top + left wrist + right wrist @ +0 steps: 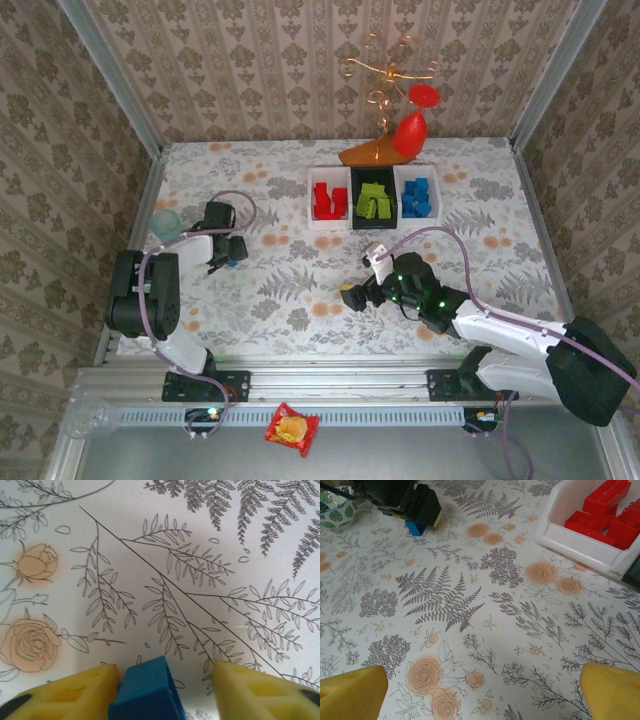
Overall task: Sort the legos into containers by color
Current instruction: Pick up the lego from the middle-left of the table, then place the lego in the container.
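Note:
A blue lego (145, 690) lies on the flowered tablecloth between the yellow fingers of my left gripper (166, 675). It touches the left finger, and a gap separates it from the right finger, so the jaws are open around it. From above, the left gripper (232, 255) is at the table's left and the blue lego (414, 527) sits under it. At the back stand three containers: a white one (329, 224) with red legos (328, 200), a black one (372, 172) with green legos (374, 202), and a white one (417, 219) with blue legos (417, 197). My right gripper (350, 296) hangs open over bare cloth mid-table with nothing between its fingers (355, 695).
A teal cup (165, 222) stands at the left edge behind the left arm. An orange and red wire ornament (395, 140) stands behind the containers. A red snack packet (292, 428) lies below the arm bases. Walls close in three sides.

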Motion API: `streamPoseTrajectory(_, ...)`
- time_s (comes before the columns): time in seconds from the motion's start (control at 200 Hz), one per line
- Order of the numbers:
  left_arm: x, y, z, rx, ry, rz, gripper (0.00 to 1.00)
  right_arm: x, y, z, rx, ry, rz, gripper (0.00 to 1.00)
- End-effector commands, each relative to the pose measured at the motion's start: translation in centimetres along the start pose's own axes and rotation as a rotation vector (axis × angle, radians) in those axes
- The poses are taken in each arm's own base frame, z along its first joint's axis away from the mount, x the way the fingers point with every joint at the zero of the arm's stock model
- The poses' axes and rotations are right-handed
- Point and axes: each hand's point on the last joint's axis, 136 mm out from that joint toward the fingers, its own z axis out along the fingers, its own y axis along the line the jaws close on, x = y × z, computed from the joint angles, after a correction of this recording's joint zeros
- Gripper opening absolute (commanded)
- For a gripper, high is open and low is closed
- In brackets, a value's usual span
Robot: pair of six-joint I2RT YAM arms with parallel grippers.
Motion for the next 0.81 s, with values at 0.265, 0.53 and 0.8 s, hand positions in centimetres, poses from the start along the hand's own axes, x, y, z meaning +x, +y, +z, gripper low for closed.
streamPoseTrajectory(0.265,-1.2,-2.8,-1.0,0.027,-0.04,0.092,0.28,-1.3,-1.0,-0.2,0.064,-0.036,-0.017,1.0)
streamPoseTrajectory(0.53,-3.4,-11.8,-6.7,0.19,-0.227,0.243,0.23,-1.4,-3.3,-0.7,0.203,-0.042,0.008,1.0)
streamPoseTrajectory(0.8,-5.2,-26.6,-14.3,0.499,-0.435,0.422,0.22,-1.6,-9.1,-5.0,0.494,-0.135,0.126,1.0)
